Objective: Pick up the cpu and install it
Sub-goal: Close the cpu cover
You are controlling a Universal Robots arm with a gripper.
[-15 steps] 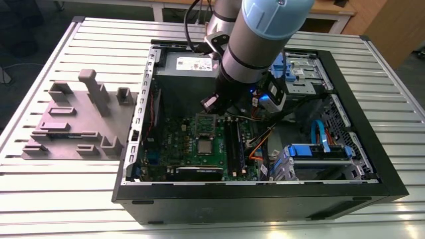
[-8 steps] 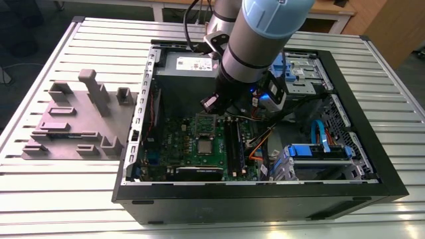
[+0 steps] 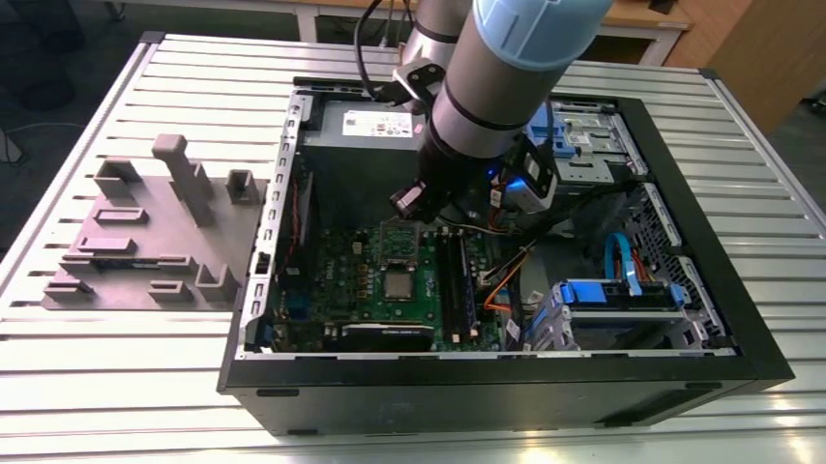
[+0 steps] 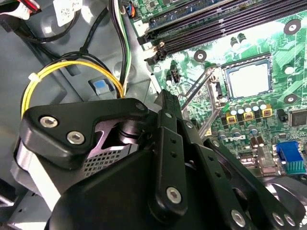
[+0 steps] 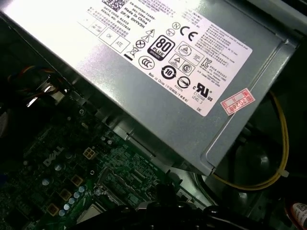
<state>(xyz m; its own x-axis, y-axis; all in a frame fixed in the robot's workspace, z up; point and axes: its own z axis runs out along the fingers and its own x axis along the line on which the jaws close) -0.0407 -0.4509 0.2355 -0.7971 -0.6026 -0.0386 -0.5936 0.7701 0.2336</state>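
The cpu lies flat in the socket on the green motherboard, inside the open computer case. Its silver-grey top also shows in the second wrist view, framed by the socket, with a thin metal lever angled beside it. My gripper hangs over the motherboard's far part, between the cpu and the power supply, above the board and apart from the cpu. Its black body is in the second wrist view. Nothing shows in its grasp.
The grey power supply with a white label stands close behind the gripper. Black memory slots, orange and yellow cables and a blue drive cage crowd the case. A grey fixture with upright blocks sits outside on the exterior view's left.
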